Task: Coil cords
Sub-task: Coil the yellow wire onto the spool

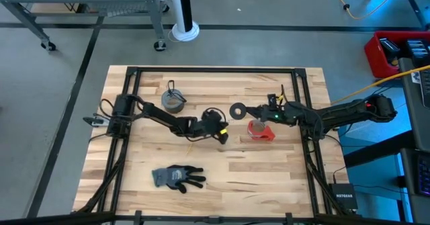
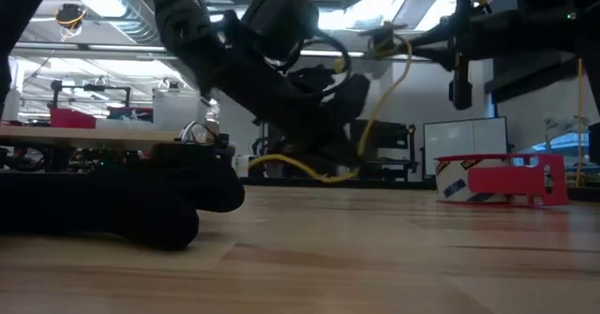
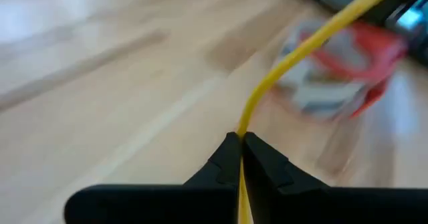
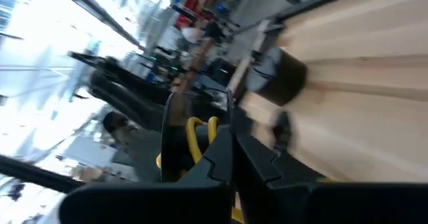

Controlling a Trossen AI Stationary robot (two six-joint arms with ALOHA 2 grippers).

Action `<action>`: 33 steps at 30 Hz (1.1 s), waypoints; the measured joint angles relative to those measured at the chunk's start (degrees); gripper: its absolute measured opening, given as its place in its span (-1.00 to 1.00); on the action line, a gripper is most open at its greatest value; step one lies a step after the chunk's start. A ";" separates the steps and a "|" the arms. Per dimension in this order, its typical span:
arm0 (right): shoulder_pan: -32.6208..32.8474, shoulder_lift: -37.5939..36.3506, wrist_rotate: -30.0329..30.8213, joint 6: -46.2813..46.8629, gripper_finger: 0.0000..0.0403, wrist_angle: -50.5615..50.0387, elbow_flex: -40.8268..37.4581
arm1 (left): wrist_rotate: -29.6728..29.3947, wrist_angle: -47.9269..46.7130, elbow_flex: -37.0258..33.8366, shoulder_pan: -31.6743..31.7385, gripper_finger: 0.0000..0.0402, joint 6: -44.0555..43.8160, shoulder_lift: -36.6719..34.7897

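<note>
Left gripper [image 3: 239,138] pinches the yellow cord [image 3: 304,47] mid-worktop. Right gripper [image 1: 259,111], fingers closed, seems to hold a black spool with the cord wound on it. Risk: the thin cord slips out, or snags the red tape roll [image 1: 261,130] just beside it.

Grey tape roll [image 1: 173,101], red tape dispenser [image 1: 261,130], black-grey glove [image 1: 177,177], table [image 1: 269,185].

The red tape roll [image 3: 341,70] is smeared by blur in the left wrist view. There the yellow cord [image 3: 301,47] runs off the picture's edge, its far end unseen.
</note>
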 joint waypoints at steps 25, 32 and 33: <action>0.00 3.54 2.00 2.19 -0.97 -13.70 0.02 | 23.13 -16.85 0.00 13.44 -1.00 -5.98 -9.86; 0.00 11.40 2.98 1.05 -0.97 -13.86 3.06 | 33.40 -17.02 0.00 16.50 -1.00 -8.36 -9.84; 0.00 12.34 2.98 0.00 -0.97 -14.01 3.94 | 34.00 -17.37 0.00 16.73 -1.00 -8.36 -9.84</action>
